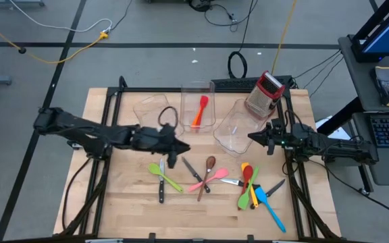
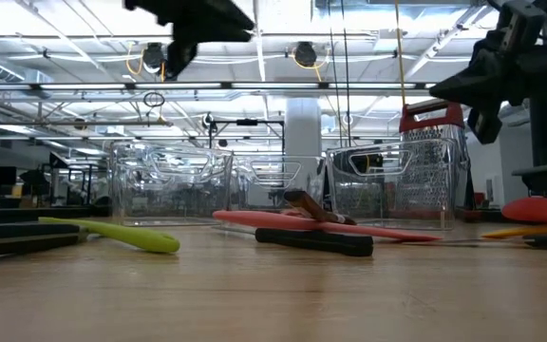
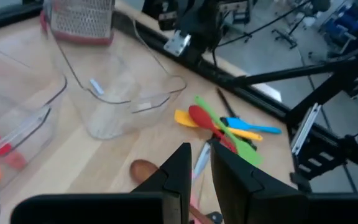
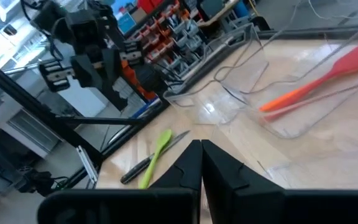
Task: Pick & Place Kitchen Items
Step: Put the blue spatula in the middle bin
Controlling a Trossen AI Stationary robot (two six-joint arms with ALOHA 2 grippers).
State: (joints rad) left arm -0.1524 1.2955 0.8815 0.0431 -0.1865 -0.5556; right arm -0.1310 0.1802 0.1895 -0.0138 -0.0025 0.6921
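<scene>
Utensils lie loose on the near half of the table: a green spoon (image 1: 159, 173), black-handled knives (image 1: 194, 171), a brown spoon (image 1: 210, 164), a pink spatula (image 1: 208, 179), and a heap of red spoon (image 1: 247, 174), yellow, green and blue spatula (image 1: 273, 210). An orange-red spatula (image 1: 200, 111) lies inside the middle clear bin (image 1: 197, 88). My left gripper (image 1: 175, 146) hovers above the table just beyond the green spoon, fingers (image 3: 180, 167) almost together. My right gripper (image 1: 253, 138) hangs shut over the near edge of the right bin (image 1: 235, 128). Neither holds anything.
A third clear bin (image 1: 152, 108) stands left of the middle one. The red-topped metal grater (image 1: 265, 93) stands at the far right behind the right bin. A black frame rail (image 1: 181, 90) runs along the table's far edge. Bare wood shows at the near left corner (image 1: 113, 196).
</scene>
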